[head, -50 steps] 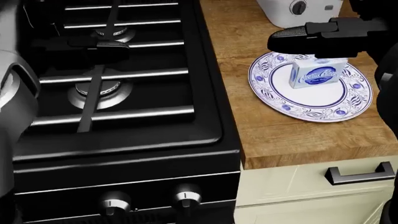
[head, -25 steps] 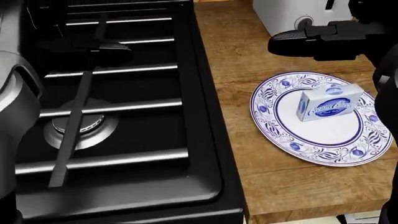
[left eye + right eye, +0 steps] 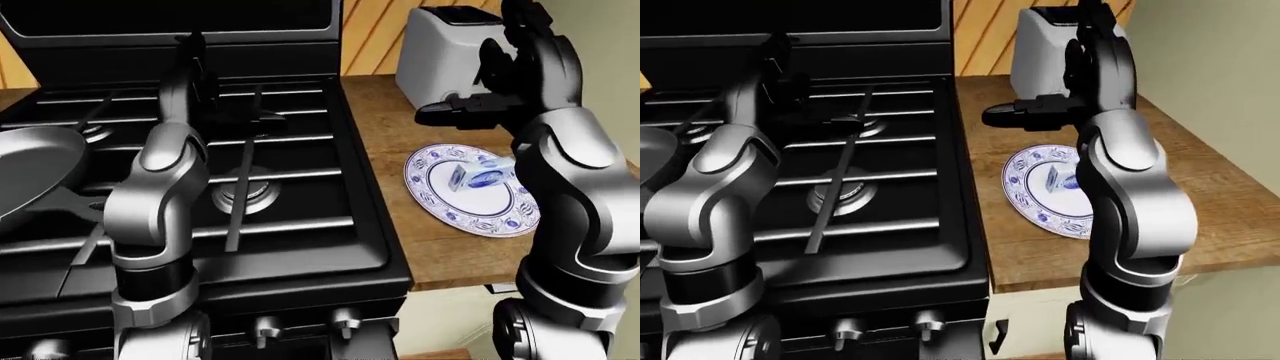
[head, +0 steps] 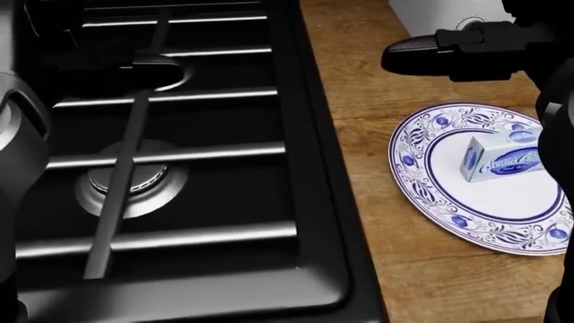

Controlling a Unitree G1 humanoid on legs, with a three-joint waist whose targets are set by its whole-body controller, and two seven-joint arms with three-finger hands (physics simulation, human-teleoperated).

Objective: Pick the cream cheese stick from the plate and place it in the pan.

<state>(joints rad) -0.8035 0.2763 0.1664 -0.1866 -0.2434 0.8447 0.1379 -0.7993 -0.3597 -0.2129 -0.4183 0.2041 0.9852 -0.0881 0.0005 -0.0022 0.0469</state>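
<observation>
The cream cheese stick (image 4: 503, 160), a small white and blue box, lies on the blue-patterned plate (image 4: 422, 176) on the wooden counter at the right of the head view. My right hand (image 4: 417, 50) hovers open above the counter, just beyond the plate's top rim, and does not touch the stick. A grey pan (image 3: 35, 169) sits on the stove at the far left of the left-eye view. My left hand (image 3: 240, 114) hangs open over the stove grates, empty.
The black stove with its grates and a burner (image 4: 130, 182) fills the left of the head view. A white toaster (image 3: 440, 45) stands on the wooden counter (image 4: 377, 87) beyond the plate. Stove knobs (image 3: 265, 328) show at the bottom of the left-eye view.
The camera has moved: plate and stick slid rightwards in the head view and the stove fills more of it. The right hand keeps its spot above the plate's top rim.
</observation>
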